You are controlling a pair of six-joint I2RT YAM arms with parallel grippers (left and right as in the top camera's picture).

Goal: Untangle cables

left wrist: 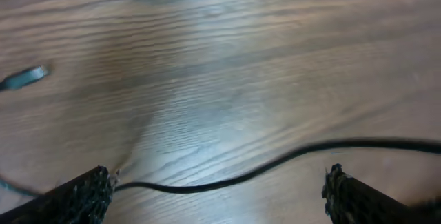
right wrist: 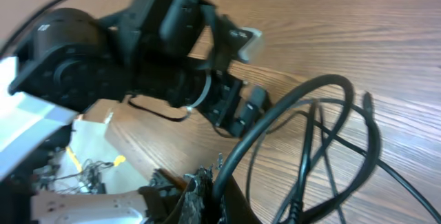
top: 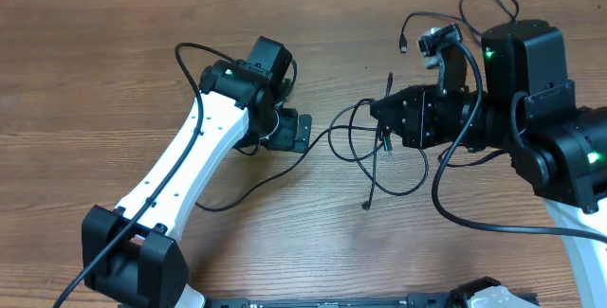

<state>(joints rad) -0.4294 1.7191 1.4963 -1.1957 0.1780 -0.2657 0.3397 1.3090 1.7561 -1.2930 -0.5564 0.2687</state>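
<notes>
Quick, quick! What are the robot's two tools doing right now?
Left tool: open, holding nothing.
Right tool: closed on a black cable.

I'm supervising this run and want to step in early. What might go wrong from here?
1. The right gripper is shut on the cables; pulling may tighten the loops.
2. One strand lies between the open jaws of the left gripper, at their tips; closing may let it slip out.
</notes>
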